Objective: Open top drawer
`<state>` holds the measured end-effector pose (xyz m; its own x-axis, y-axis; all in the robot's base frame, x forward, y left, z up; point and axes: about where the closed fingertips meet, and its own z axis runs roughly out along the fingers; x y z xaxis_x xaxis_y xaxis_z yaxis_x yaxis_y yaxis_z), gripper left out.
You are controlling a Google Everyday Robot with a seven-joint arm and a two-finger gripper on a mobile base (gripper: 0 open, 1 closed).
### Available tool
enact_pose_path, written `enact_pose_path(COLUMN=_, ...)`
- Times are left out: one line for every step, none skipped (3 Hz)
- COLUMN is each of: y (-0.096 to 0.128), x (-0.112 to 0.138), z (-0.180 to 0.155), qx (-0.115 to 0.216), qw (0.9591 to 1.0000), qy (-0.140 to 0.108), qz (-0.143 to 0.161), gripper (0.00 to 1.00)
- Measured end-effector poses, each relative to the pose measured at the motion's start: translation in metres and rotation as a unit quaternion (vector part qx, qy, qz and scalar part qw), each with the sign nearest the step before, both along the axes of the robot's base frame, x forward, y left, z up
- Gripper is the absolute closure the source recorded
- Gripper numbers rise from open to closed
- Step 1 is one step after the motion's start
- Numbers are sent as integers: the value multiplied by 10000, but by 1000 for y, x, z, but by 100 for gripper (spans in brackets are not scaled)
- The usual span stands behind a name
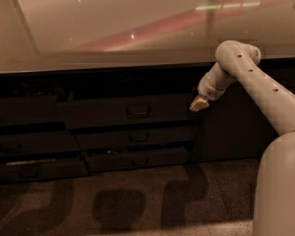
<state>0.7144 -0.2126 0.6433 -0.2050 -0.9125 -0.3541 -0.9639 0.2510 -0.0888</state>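
The top drawer is a wide dark front under the counter, the tallest of its stack, with a small loop handle at its centre. Its front stands about in line with the two fronts below it, and no inner floor shows. My gripper hangs from the pale arm at the drawer's right end, near its upper right corner, well to the right of the handle. It holds nothing that I can see.
A pale glossy countertop overhangs the drawers. Two shallower drawers lie below the top one, and another stack stands to the left. A plain dark cabinet door is at the right. My base fills the lower right.
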Motion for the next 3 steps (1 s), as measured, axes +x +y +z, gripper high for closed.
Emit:
enact_pose_path(y=0, x=0, z=0, qx=0, qw=10000, qy=0, qz=0, gripper=87)
enact_pose_path(y=0, x=0, z=0, qx=0, qw=10000, qy=0, qz=0, gripper=100)
enact_pose_path(y=0, x=0, z=8, qx=0, qw=10000, qy=0, qz=0, gripper=100)
